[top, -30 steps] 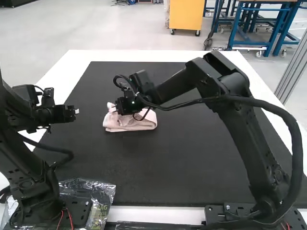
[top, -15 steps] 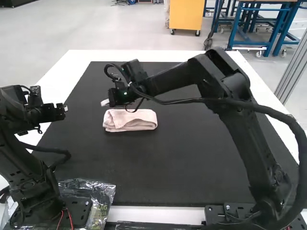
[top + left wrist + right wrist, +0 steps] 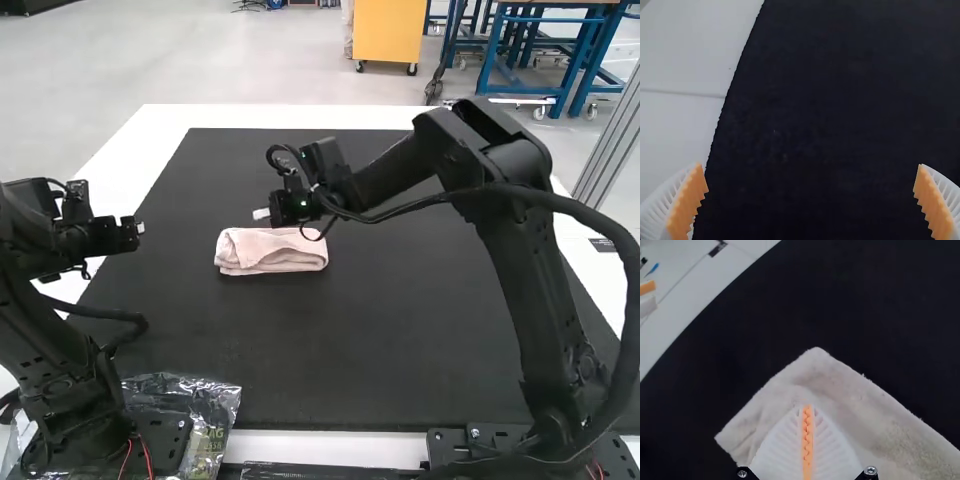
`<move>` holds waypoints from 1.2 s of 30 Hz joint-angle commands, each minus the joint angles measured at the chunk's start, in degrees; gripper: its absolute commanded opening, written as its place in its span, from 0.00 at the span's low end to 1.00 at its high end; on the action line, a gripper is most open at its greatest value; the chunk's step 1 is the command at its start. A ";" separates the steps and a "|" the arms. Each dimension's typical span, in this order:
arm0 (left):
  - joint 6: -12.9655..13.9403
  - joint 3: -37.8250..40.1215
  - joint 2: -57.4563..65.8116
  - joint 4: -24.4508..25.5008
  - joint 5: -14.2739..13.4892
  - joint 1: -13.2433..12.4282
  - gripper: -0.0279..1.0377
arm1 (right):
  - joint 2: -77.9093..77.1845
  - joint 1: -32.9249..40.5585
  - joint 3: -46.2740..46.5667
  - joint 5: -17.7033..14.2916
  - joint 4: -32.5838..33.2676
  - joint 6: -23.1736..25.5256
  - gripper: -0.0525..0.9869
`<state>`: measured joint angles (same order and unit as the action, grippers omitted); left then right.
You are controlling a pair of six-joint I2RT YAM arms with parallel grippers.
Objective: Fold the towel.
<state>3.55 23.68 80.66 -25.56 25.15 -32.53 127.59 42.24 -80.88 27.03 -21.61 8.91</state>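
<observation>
See pink towel (image 3: pixel 270 254) folded, left of frame centre on black mat (image 3: pixel 350 330) | read right end effector (image 3: pixel 261 213) pressed together, near towel's upper edge | read left end effector (image 3: pixel 139 228) spread wide, frame left

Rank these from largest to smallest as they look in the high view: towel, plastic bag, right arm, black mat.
1. Black mat
2. Right arm
3. Plastic bag, counting only its visible part
4. Towel

The towel (image 3: pixel 270 254) lies on the mat (image 3: pixel 380 330), towards nine o'clock. From it, a bag (image 3: pixel 215 405) lies at seven o'clock.
</observation>
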 commanded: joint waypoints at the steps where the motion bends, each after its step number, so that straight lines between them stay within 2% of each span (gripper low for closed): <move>1: -0.65 -0.74 -0.95 -0.54 0.87 0.54 0.94 | 1.08 -0.58 0.29 0.57 -1.60 -0.64 0.02; 8: -1.00 -1.09 -0.95 -0.89 0.87 1.24 0.94 | 2.84 -0.05 1.08 0.84 -2.30 -0.38 0.02; 21: -1.97 -1.18 -0.95 -1.51 0.87 2.74 0.94 | 9.78 0.12 1.78 0.92 -8.37 0.76 0.02; 27: -3.20 -1.71 -0.95 -2.48 0.87 3.62 0.94 | 14.00 0.83 3.71 0.31 -15.57 2.43 0.02; 30: -3.38 -1.62 -0.95 -2.48 0.87 4.41 0.94 | 14.00 0.30 4.59 0.48 -18.03 5.51 0.02; 36: -6.89 1.19 -3.93 -3.79 0.61 6.34 0.94 | 2.75 -1.81 2.57 0.57 -16.01 7.97 0.03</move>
<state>-0.97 22.63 79.81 -28.91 25.32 -27.20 137.40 41.95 -77.01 27.86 -38.06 14.31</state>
